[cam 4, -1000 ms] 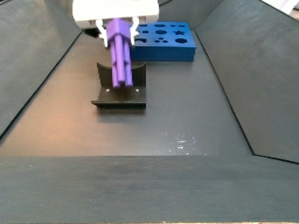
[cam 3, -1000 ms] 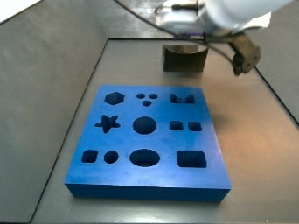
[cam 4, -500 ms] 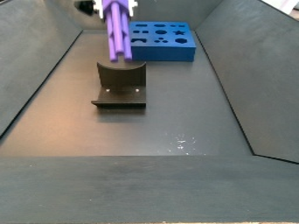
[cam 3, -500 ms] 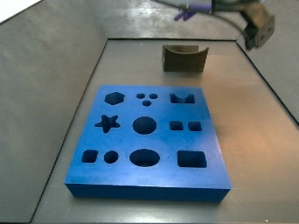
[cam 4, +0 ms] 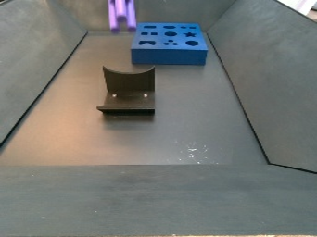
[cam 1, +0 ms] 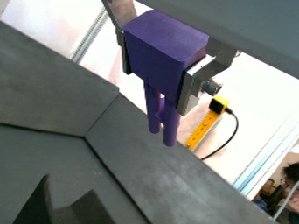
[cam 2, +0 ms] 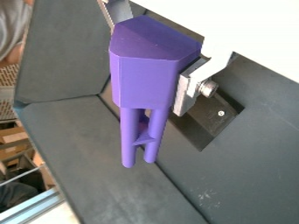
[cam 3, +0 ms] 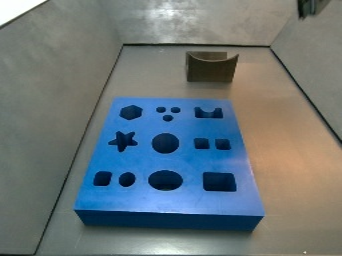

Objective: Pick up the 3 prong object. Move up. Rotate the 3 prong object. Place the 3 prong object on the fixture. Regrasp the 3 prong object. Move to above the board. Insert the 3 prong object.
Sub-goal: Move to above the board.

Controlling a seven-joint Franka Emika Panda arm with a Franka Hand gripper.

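My gripper (cam 1: 156, 77) is shut on the blocky head of the light purple 3 prong object (cam 1: 163, 45), with a silver finger plate on each side of it. The prongs (cam 2: 140, 140) hang down from the head in both wrist views. In a side view only the blurred prong ends (cam 4: 121, 14) show at the top edge, high above the fixture (cam 4: 128, 90). The fixture (cam 3: 210, 66), a dark notched block, stands empty on the floor behind the blue board (cam 3: 167, 150). The board (cam 4: 171, 43) lies flat with its cut-outs empty.
Sloped dark grey walls (cam 3: 54, 70) close in the floor on all sides. A dark bit of the arm (cam 3: 310, 6) shows at the top corner of a side view. A yellow slotted strip and a black cable (cam 1: 211, 118) lie outside the bin.
The gripper has risen straight up from the fixture with the 3 prong object in it. It has nearly left the top of both side views.
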